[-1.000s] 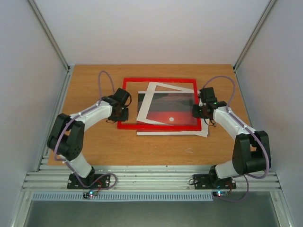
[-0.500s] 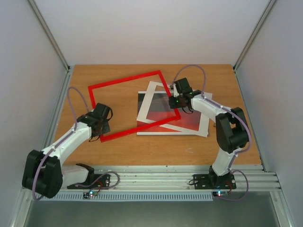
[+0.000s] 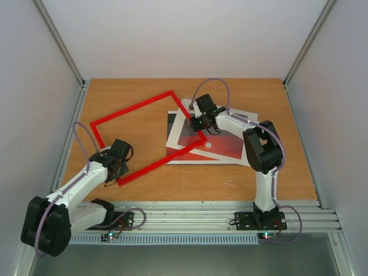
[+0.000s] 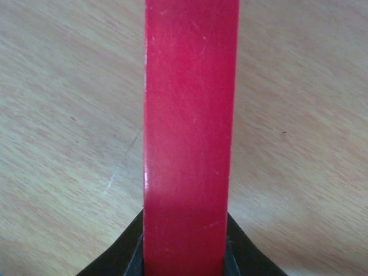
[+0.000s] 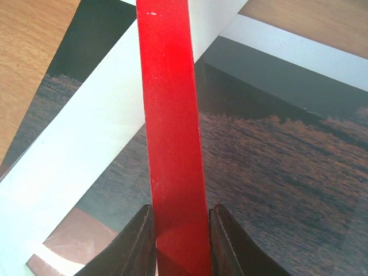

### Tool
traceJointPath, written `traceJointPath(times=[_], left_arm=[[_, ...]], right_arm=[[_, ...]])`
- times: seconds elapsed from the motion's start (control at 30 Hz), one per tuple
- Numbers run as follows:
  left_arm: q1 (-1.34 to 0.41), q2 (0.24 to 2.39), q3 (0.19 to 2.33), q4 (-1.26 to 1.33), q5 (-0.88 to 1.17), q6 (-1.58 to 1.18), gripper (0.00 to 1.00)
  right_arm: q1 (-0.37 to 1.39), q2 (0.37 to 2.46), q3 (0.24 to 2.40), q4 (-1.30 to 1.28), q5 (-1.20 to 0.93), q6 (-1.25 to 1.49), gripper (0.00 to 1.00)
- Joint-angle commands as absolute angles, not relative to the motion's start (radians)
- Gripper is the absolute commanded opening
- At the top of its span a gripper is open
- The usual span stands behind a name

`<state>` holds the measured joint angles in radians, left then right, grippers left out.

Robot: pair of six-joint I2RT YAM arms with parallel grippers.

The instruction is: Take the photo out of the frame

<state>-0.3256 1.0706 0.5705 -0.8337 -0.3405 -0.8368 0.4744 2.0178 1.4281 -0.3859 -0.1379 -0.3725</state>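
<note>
The frame (image 3: 131, 107) is a thin red rectangle held tilted over the left half of the table, with only its right corner above the photo. My left gripper (image 3: 119, 166) is shut on the frame's near-left side, and the red bar (image 4: 190, 115) fills the gap between its fingers (image 4: 123, 256). On the frame's right side, my right gripper (image 3: 198, 122) is shut on the red bar (image 5: 169, 144). The photo (image 3: 229, 147), a red sunset with a small white sun, lies flat on the table right of centre. Its dark landscape (image 5: 276, 167) shows under the right wrist.
A white mat border (image 3: 187, 150) lies skewed on top of the photo, also seen as a white mat (image 5: 86, 161) under the right wrist. A white board edge (image 3: 230, 163) sticks out beneath. Bare wooden table (image 3: 172, 190) lies in front; metal uprights flank the sides.
Both arms have swung left, carrying the red frame with them and turning it. It has come off the photo and mat, which stay on the table.
</note>
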Motion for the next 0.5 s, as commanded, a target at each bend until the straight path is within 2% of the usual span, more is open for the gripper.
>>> traceJointPath(times=[0.0,0.1,0.2,0.47], left_arm=[[-0.302,1.049,0.55,-0.735,-0.338,-0.978,0.01],[-0.253,1.046,0.518,-0.702,-0.3,-0.989,0.0],[-0.21,1.04,0.495,-0.682,-0.277,-0.991,0.01],[-0.126,1.002,0.481,-0.675,-0.28,-1.013,0.01]], right_arm=[[0.48,2.009,1.461,-0.345,-0.171,-0.307,0.28],[0.48,1.98,1.445,-0.356,-0.166,-0.321,0.32],[0.479,1.938,1.41,-0.355,-0.146,-0.337,0.41],[0.463,1.832,1.32,-0.362,-0.116,-0.329,0.56]])
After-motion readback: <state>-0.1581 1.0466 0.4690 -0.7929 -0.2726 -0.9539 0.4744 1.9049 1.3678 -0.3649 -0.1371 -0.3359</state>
